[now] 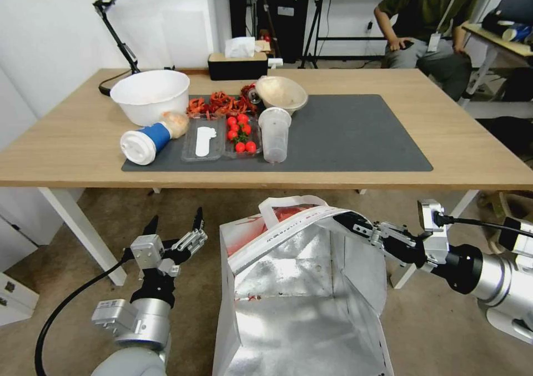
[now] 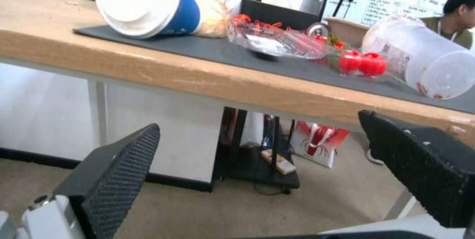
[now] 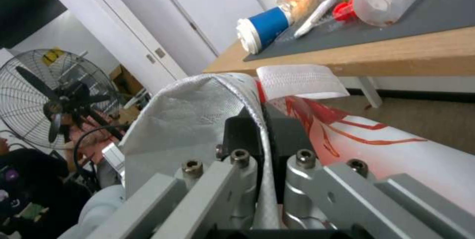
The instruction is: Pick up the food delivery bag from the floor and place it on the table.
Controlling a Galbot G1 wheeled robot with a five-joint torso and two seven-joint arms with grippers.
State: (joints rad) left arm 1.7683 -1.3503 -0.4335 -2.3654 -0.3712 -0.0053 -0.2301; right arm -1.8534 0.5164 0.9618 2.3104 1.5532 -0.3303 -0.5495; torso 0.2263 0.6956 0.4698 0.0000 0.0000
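Left end effector (image 1: 175,224) spread wide and empty below the tabletop (image 1: 66,137) edge, beside the food delivery bag (image 1: 300,287), foil-lined mouth gaping, top rim pinched by right end effector (image 1: 347,220).

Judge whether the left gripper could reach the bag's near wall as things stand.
Probably yes: the left gripper hangs open beside the bag, bare floor between them, while the right gripper pinches the rim.
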